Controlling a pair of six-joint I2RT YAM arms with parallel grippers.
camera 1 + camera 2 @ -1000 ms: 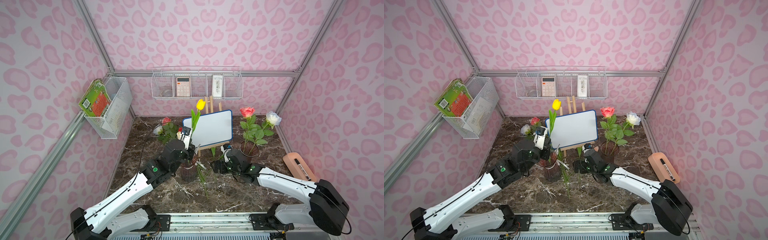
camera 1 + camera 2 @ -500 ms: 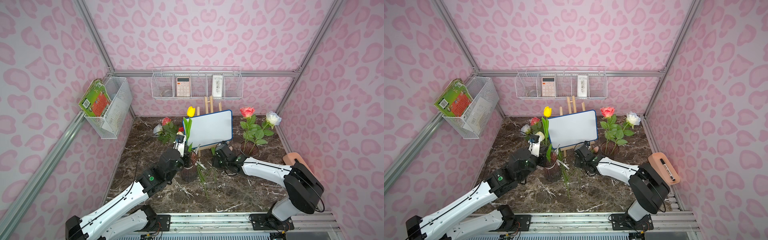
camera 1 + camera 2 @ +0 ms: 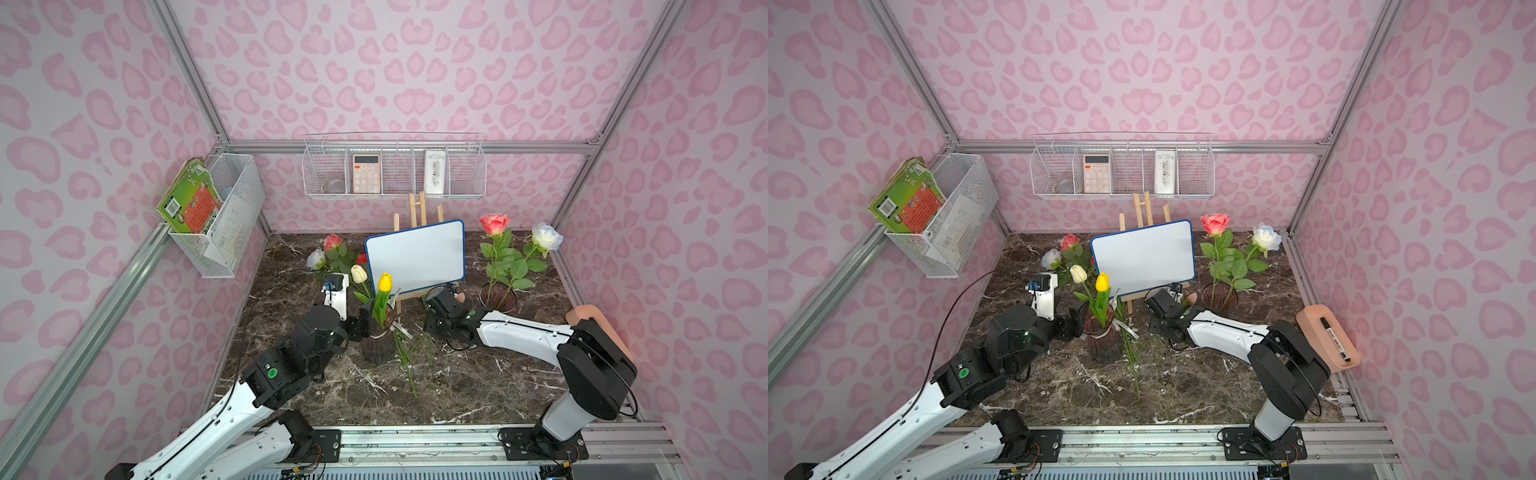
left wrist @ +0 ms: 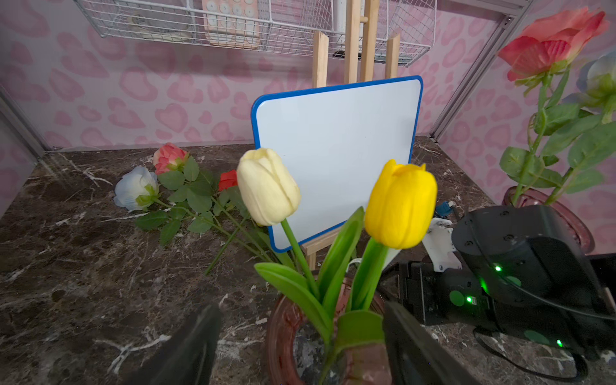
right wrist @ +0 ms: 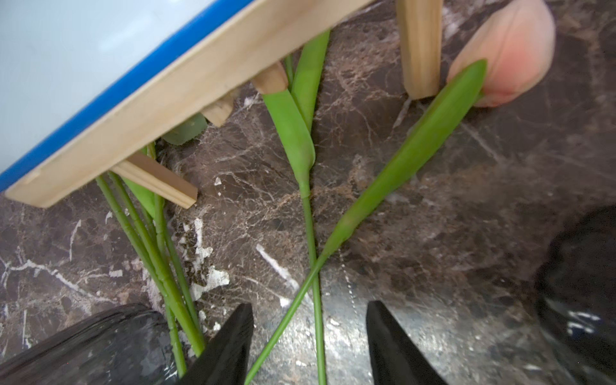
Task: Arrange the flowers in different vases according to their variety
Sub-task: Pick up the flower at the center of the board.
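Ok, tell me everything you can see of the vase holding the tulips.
The vase is dark purple-brown ribbed glass with a narrowed neck and flared rim. It stands upright on the marble table. A cream tulip and a yellow tulip stand in it. The left gripper, jaws open, flanks its rim; contact cannot be told.

Whiteboard (image 3: 415, 257) on wooden easel (image 3: 417, 208); calculator (image 3: 366, 173) in wall basket (image 3: 465, 172); green book (image 3: 189, 199).

tabletop (image 3: 478, 386): glossy veined stone, I see
easel (image 4: 353, 40): bare matt wood
vase (image 4: 283, 330): glossy glass before me
basket (image 3: 241, 216): white wire mesh
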